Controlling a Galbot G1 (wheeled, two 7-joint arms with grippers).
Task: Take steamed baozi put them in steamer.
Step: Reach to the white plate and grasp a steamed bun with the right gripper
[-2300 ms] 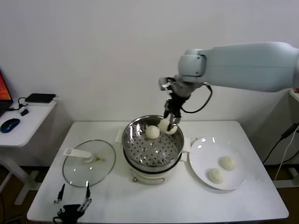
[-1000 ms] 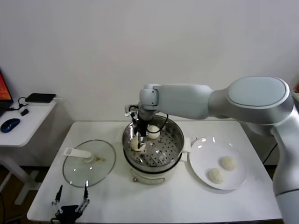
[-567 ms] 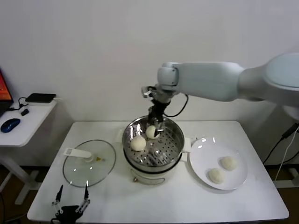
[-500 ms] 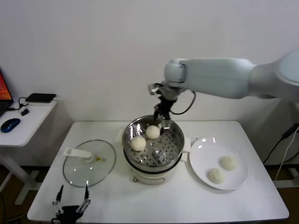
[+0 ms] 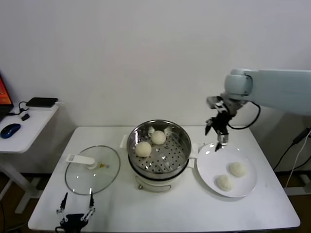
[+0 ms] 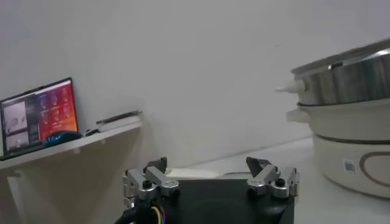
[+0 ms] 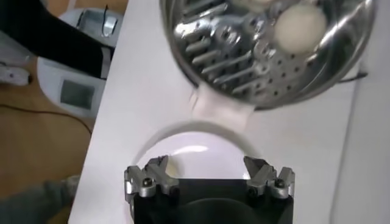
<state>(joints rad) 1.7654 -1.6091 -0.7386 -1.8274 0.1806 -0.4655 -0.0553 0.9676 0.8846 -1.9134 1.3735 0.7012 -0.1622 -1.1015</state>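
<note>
The steamer (image 5: 167, 154) stands mid-table on its cream pot base, with two steamed baozi (image 5: 143, 149) (image 5: 158, 137) lying on its perforated floor. Two more baozi (image 5: 237, 169) (image 5: 224, 182) rest on the white plate (image 5: 214, 162) to its right. My right gripper (image 5: 217, 137) hangs open and empty above the plate's far left rim. The right wrist view shows its spread fingers (image 7: 207, 168) over the plate (image 7: 201, 149), with the steamer (image 7: 244, 55) and one baozi (image 7: 300, 27) beyond. My left gripper (image 5: 75, 213) is parked open at the table's front left edge (image 6: 207, 167).
A glass lid with a white handle (image 5: 92, 170) lies flat left of the steamer. A side desk with a blue mouse (image 5: 10, 130) stands off the table's left, and a laptop (image 6: 39, 112) sits there. A white wall is close behind.
My right gripper set the second baozi into the steamer's left side, let go, rose and swung right to above the plate, open and empty. The left arm stayed put.
</note>
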